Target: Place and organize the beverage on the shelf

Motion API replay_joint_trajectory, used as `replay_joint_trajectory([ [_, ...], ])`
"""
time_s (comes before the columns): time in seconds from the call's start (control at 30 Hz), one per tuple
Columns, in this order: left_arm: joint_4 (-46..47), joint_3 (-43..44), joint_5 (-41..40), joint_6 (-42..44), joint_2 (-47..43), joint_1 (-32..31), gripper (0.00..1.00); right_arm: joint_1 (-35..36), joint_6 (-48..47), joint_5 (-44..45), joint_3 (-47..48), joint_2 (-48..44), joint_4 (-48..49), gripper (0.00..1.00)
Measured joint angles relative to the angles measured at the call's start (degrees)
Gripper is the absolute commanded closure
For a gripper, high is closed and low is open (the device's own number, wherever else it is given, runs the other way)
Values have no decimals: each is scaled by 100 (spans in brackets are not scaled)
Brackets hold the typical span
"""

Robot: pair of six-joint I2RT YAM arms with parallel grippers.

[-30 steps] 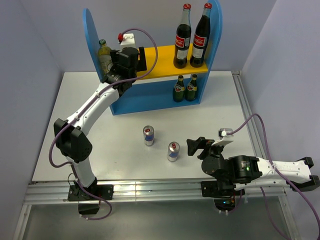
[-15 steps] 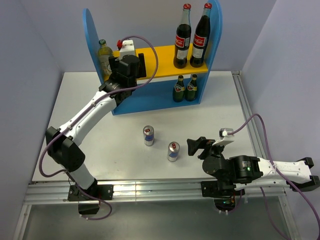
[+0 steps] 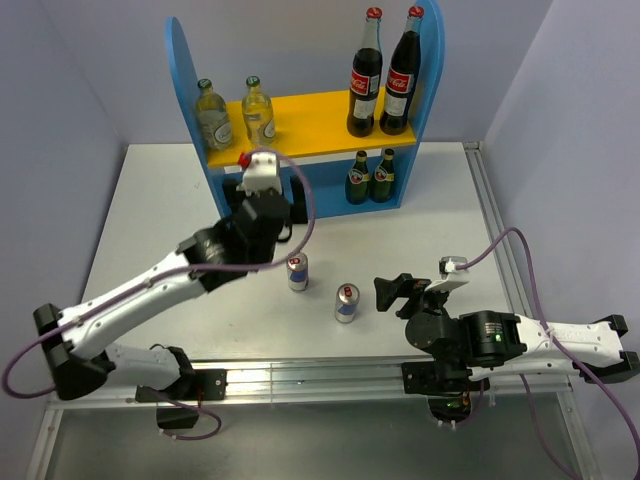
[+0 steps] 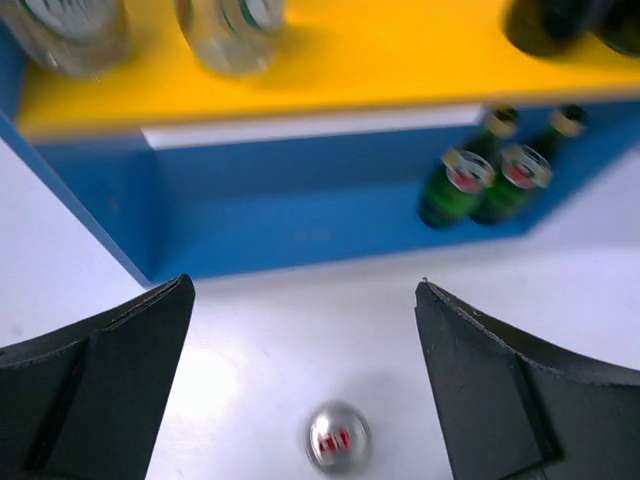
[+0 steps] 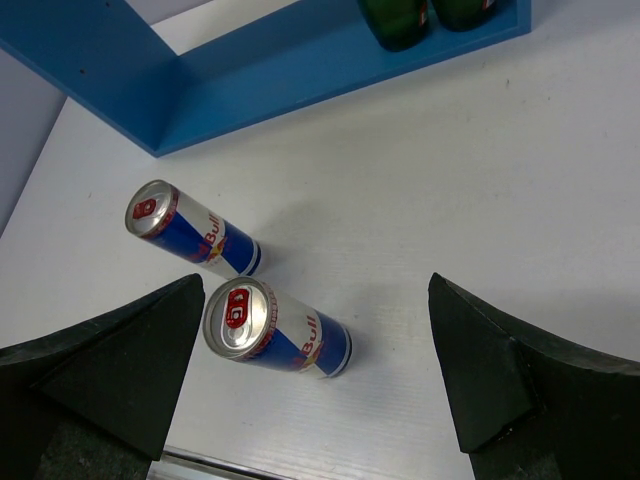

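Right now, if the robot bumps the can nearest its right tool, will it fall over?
Probably. The can stands upright, tall and slim on a small base, so a high push would likely tip it. Once down, its round side could roll across the flat table. Its shiny metal looks smooth, so it might slip in a loose grip.

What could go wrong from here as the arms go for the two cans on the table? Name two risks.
1. The nearer can and the other can stand close together, slim and upright. The open right gripper, closing round one, could tip its neighbour.
2. The green bottles fill the right end of the lower level of the shelf. A can pushed in there might knock them over.
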Motion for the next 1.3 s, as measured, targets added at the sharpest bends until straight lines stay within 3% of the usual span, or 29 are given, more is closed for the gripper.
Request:
replay_joint_trajectory([
  [0.23,-431,-1784,-479,-1491,-1014,-1567,1,0,-17,0,0,11,7,0],
  [0.43,-85,-3436,-352,-2492,-503,-2212,1,0,-15,0,0,101,7,0],
  [0.6,833,-3976,-260,-2640,216,-2184,1,0,-15,-2,0,125,7,0],
  [0.83,2430,-4057,-175,-2337,1215,-1757,1,0,-15,-4,0,195,7,0],
  [1.13,3521,-4041,-306,-1943,2094,-1276,1,0,-46,-4,0,192,15,0],
  [1.3,4260,-4044,-321,-1563,2363,-916,7,0,-85,-7,0,199,50,0],
])
